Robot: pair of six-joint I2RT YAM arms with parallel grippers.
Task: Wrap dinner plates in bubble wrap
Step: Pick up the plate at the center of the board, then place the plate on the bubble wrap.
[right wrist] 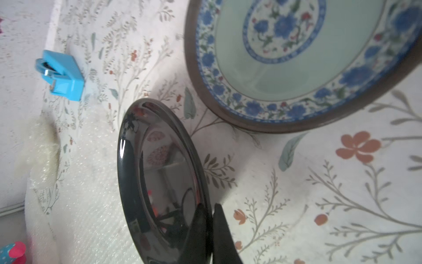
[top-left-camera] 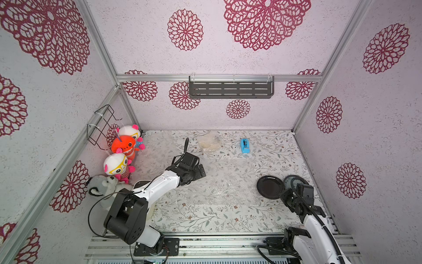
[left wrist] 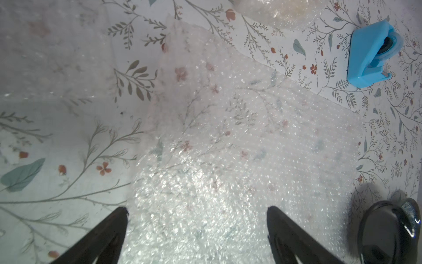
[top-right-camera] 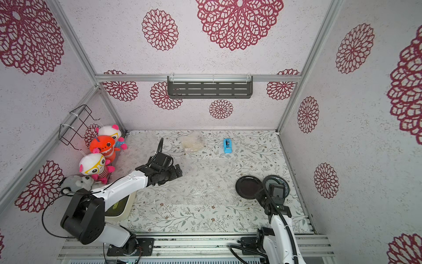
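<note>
We find the black plate [top-left-camera: 269, 188] at the right side of the counter [top-left-camera: 205, 219], just beside the edge of the flat bubble wrap sheet [top-left-camera: 226, 182] spread over the middle. The blue-patterned plate [top-left-camera: 294, 179] lies just beside it, half hidden in both top views by the right arm. Only the right wrist view shows that plate's [right wrist: 296, 57] pale centre and blue flower border, with a strip of bare counter between it and the black plate [right wrist: 159, 182]. That view also settles the grip: the right gripper [right wrist: 209, 219] is clenched on the black plate's near rim, one finger on each face. In the top views the wrist camera covers those fingers. The left wrist view shows the left gripper [left wrist: 196, 212] spread wide over the sheet [left wrist: 228, 137], grasping nothing. At the back of the counter we see a bubble-wrapped bundle [top-left-camera: 209, 142] and a blue tape dispenser [top-left-camera: 244, 145]. A cream container [top-right-camera: 121, 205] shows under the left arm in a top view. Plush toys [top-left-camera: 121, 155] sit in the left corner.
</note>
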